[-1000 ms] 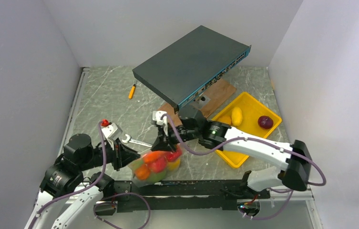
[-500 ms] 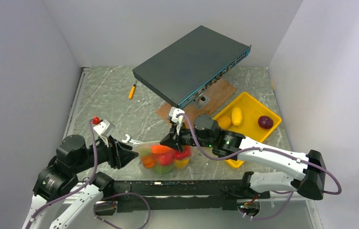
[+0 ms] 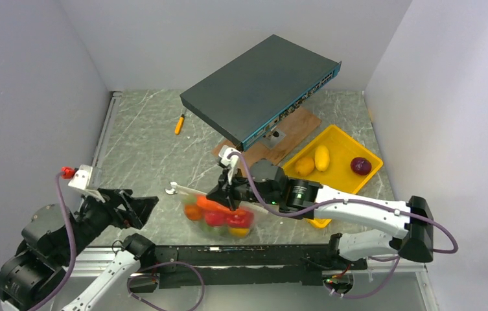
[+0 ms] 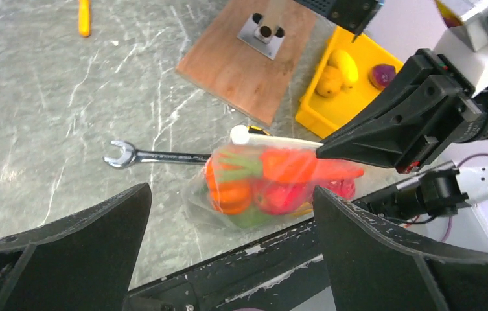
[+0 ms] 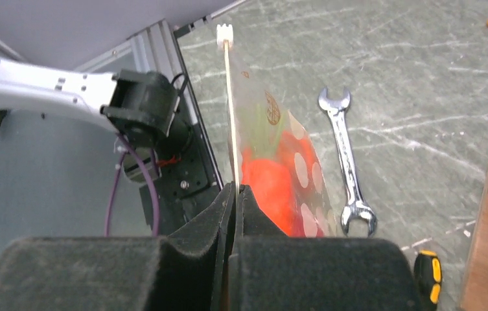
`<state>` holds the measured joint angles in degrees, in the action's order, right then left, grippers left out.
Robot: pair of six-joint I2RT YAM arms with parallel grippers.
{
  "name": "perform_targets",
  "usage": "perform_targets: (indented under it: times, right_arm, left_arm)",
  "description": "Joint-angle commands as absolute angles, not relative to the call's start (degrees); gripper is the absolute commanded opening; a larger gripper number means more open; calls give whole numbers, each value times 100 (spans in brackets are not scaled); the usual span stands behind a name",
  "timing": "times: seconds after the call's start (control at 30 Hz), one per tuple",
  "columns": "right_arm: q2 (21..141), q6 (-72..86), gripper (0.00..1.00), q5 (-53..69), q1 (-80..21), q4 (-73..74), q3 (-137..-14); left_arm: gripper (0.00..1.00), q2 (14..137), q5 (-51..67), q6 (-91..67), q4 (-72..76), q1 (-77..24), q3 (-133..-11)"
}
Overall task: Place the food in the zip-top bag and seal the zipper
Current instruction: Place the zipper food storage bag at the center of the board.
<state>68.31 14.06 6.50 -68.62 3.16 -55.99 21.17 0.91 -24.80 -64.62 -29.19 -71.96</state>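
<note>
The zip-top bag (image 3: 220, 218) holds several pieces of food: a carrot, a pumpkin, red and green pieces (image 4: 260, 188). My right gripper (image 3: 220, 194) is shut on the zipper (image 5: 229, 103), a whitish strip along the bag's top edge, and the bag hangs below it near the table's front edge. The polka-dot face shows in the right wrist view (image 5: 293, 175). My left gripper (image 3: 136, 210) stands wide open to the left of the bag, apart from it and holding nothing (image 4: 231, 191). More food lies in the yellow tray: two potatoes (image 3: 313, 161) and a purple onion (image 3: 360, 166).
A silver wrench (image 3: 183, 190) lies just behind the bag. The yellow tray (image 3: 341, 138) sits at the right. A dark network switch (image 3: 260, 87) leans over a wooden board (image 3: 296, 127). An orange screwdriver (image 3: 179, 124) lies at the back left, and a yellow-and-black handle (image 5: 428, 275) near the board.
My left gripper opened, let go of the bag and drew back to the left. The right gripper kept its hold on the zipper, swung out to the right with the bag, then came back.
</note>
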Motion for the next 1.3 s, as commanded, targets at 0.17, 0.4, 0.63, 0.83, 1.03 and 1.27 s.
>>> perform_targets:
  times: [0.17, 0.4, 0.63, 0.83, 1.03, 1.27]
  right_arm:
    - [8612, 1707, 0, -809, -7286, -396, -7825]
    - [9839, 2984, 0, -282, -7313, -990, -8810]
    - [10869, 2891, 0, 95, -6960, -1258, -9424]
    - [11809, 2074, 0, -995, -6409, -559, -9974]
    - [12374, 680, 0, -821, -6349, -63, -10434]
    - [12902, 210, 18, -411, -6449, 1078, -11584]
  left_arm:
    - [100, 1355, -532, -3199, -6713, -2915, -7383]
    - [100, 1348, -1031, -3082, -7164, -2918, -8752]
    - [100, 1116, -1358, -3136, -7174, -2918, -8940]
    - [100, 1072, -1267, -3310, -7137, -2915, -8806]
    - [100, 1051, -1226, -3421, -7200, -2916, -8673]
    - [100, 1048, -1206, -3477, -7117, -2915, -8515]
